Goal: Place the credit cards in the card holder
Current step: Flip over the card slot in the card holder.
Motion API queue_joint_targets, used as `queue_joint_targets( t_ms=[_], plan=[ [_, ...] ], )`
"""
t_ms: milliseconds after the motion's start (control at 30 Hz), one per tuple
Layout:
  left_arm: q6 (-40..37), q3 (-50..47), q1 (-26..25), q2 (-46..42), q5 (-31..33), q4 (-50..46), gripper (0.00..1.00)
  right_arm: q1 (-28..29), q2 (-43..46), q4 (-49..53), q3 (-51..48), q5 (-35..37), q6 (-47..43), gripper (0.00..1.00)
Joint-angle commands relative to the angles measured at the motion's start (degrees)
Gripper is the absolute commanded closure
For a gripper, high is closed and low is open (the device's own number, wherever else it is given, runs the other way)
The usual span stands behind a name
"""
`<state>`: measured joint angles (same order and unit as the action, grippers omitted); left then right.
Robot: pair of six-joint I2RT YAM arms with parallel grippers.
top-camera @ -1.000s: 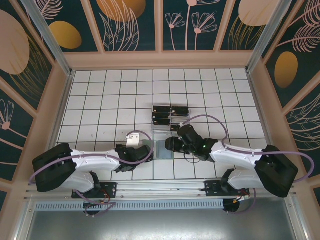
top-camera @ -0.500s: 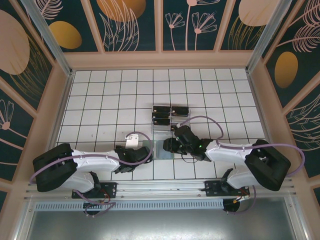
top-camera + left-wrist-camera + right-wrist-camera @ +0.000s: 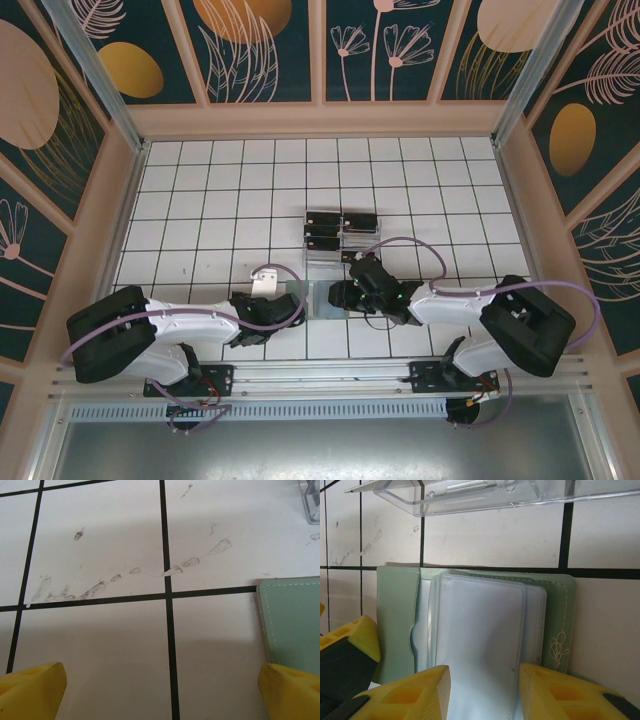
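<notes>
The green card holder (image 3: 322, 299) lies open on the tiles between my two grippers, its clear plastic sleeves (image 3: 480, 630) fanned out. My right gripper (image 3: 485, 690) stands partly open low over the top sleeve, one yellow finger over each side of it; I cannot tell whether they touch it. My left gripper (image 3: 167, 690) is wide open over bare tile, just left of the card holder's edge (image 3: 295, 625). Several black credit cards (image 3: 324, 223) sit in a clear stand (image 3: 330, 252) just behind the card holder.
The clear stand's front lip (image 3: 470, 495) hangs close above the card holder in the right wrist view. One finger of the left gripper (image 3: 347, 645) sits right beside the holder's left flap. Wooden walls (image 3: 130, 190) ring the white tiled floor.
The right arm's elbow has swung left and its gripper has sunk lower over the card holder. The left arm has stayed still.
</notes>
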<state>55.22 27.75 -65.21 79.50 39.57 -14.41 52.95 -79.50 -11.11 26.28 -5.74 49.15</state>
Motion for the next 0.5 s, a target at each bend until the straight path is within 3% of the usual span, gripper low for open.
queue_joint_targets(
  t_ms=[0,467],
  plan=[
    [1.11,-1.01,0.32,0.64,-0.15,0.78,0.02,0.31,-1.42,-2.23,-0.87,-0.37,1.04,0.59],
    [0.86,-1.39,0.31,0.92,-0.46,2.44,0.03,0.3,-2.44,-10.53,-0.19,-6.97,1.95,0.6]
  ],
)
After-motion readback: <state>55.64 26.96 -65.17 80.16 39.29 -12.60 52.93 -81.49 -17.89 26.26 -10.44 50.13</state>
